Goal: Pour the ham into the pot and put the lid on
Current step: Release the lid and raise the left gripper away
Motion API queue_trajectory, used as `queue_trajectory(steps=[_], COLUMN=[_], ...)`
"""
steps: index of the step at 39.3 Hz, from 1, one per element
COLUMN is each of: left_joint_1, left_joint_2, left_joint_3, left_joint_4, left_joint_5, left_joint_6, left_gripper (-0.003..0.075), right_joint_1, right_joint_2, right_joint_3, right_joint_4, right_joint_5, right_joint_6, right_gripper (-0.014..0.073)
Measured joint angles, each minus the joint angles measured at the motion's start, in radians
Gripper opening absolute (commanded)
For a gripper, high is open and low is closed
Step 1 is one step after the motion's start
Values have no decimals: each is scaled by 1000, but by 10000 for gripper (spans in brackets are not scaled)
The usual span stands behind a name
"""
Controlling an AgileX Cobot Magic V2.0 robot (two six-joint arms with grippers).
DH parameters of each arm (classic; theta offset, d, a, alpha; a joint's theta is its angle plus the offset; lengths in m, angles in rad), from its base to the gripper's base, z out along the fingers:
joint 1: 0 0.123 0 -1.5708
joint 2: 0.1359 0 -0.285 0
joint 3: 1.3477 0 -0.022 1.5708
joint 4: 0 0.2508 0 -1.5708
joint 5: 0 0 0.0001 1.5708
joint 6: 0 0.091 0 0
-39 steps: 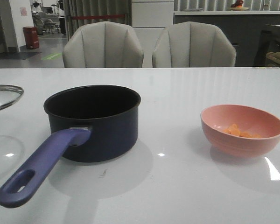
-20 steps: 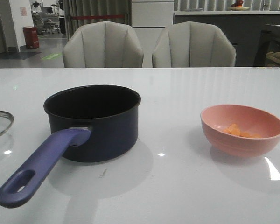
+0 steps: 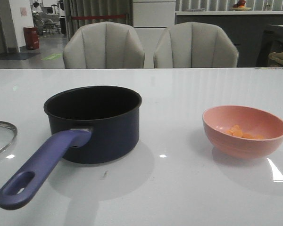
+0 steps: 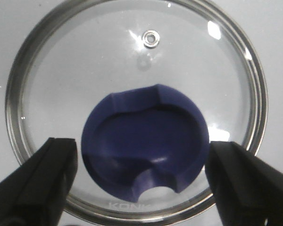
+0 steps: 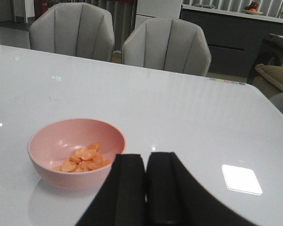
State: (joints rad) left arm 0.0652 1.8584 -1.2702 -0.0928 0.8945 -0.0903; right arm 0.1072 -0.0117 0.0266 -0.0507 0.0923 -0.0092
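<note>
Right now your left gripper (image 4: 140, 181) holds the lid (image 4: 137, 70) by its blue knob, with a finger pad against each side of it. The glass lies flat on the white table (image 3: 188, 84), lettering near its rim on the fingertip side. In the front view only the lid's edge shows at the far left, apart from the pot (image 3: 96, 123), whose long handle (image 3: 40, 167) points toward you. Your right gripper (image 5: 146, 188) has its fingers (image 5: 127, 188) pressed together with only a thin seam between them, holding nothing. The pink bowl (image 5: 47, 160) stands just ahead of those fingertips and off to one side, not touching them, and the ham (image 5: 84, 159) is heaped in its bottom. The pot's black inside shows nothing in it.
</note>
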Motion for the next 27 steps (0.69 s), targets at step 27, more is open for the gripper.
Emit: queue_trajectory(steps=[27], left_joint_1=[-21], left_joint_2=[-578], left_joint_3=[408], left_joint_4=[-78], left_joint_5=[-223], left_joint_6=[125], left_gripper=[437], right_joint_1=[0], right_joint_2=[0], right_joint_3=[0], right_joint_4=[0], right_joint_5=[0], right_joint_6=[0], right_gripper=[148])
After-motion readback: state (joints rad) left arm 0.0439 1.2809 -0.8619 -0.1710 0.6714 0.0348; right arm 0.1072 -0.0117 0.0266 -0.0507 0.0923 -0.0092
